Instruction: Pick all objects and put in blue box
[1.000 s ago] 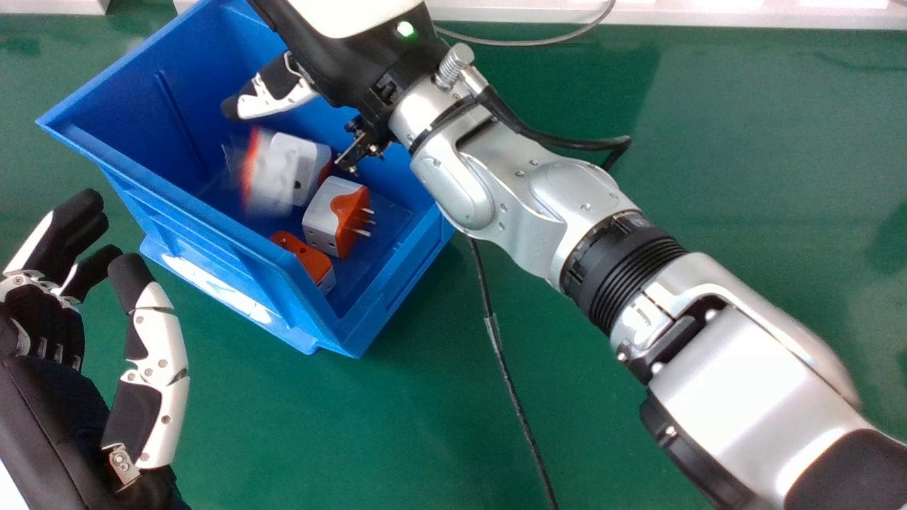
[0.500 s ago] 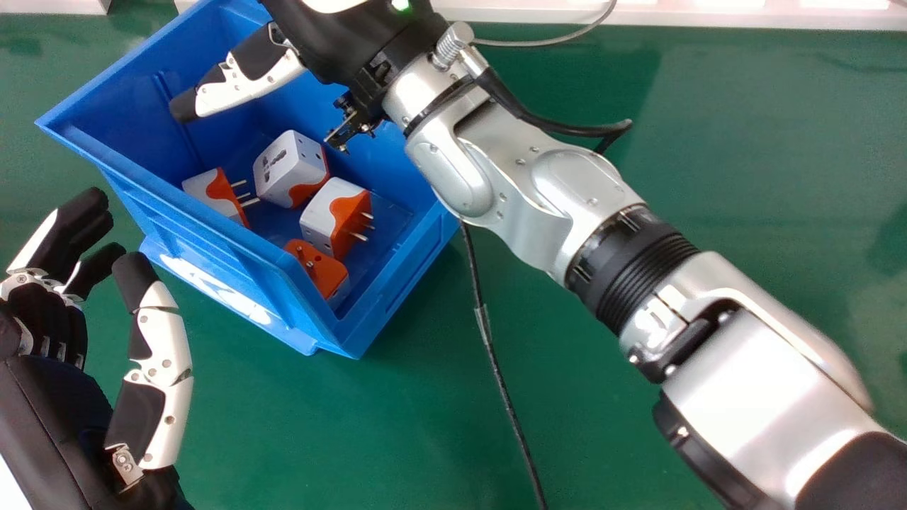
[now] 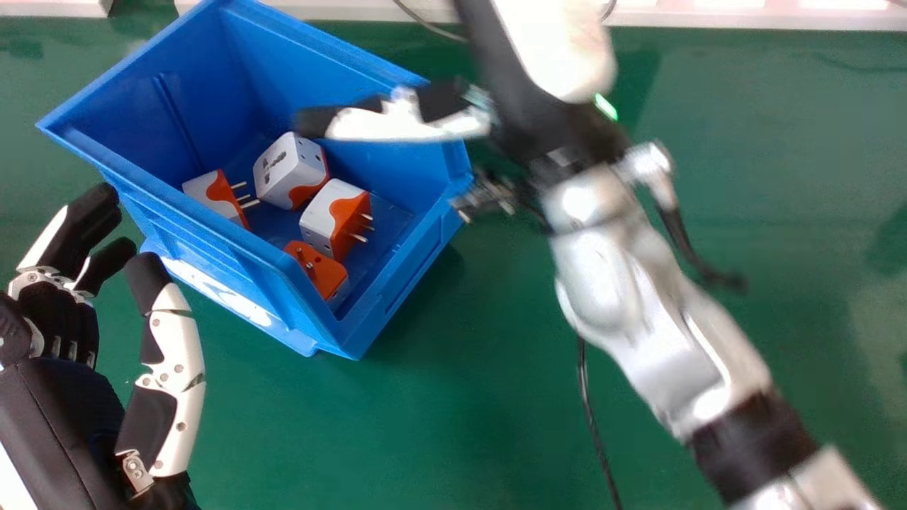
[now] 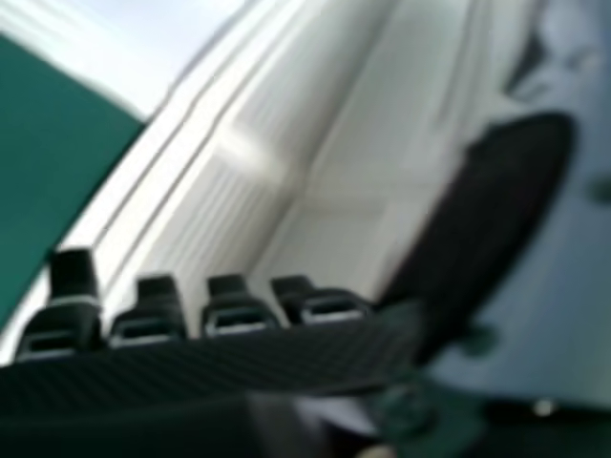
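My right hand (image 3: 538, 106), blurred, is at the right rim of the blue box (image 3: 241, 237), its straight thumb over the box and nothing held; the right hand (image 4: 239, 310) shows straight fingers in its own view. Inside the box lie white-and-orange plug adapters: one with sockets facing up (image 3: 290, 170), one with prongs to the right (image 3: 336, 216), one by the near-left wall (image 3: 216, 195) and an orange-faced one (image 3: 319, 269) in the near corner. Left of the box, my left hand (image 3: 177, 347) stays open and holds nothing.
Around the box stretches the green table (image 3: 439, 425). A black cable (image 3: 595, 432) hangs beside the right forearm. Pale panels (image 3: 744, 15) line the table's far edge, with a thin grey cable near them.
A blurred adapter that was dropping beneath my right hand now lies still among the others in the box. The right hand has swung rightward. My left hand has shifted slightly right.
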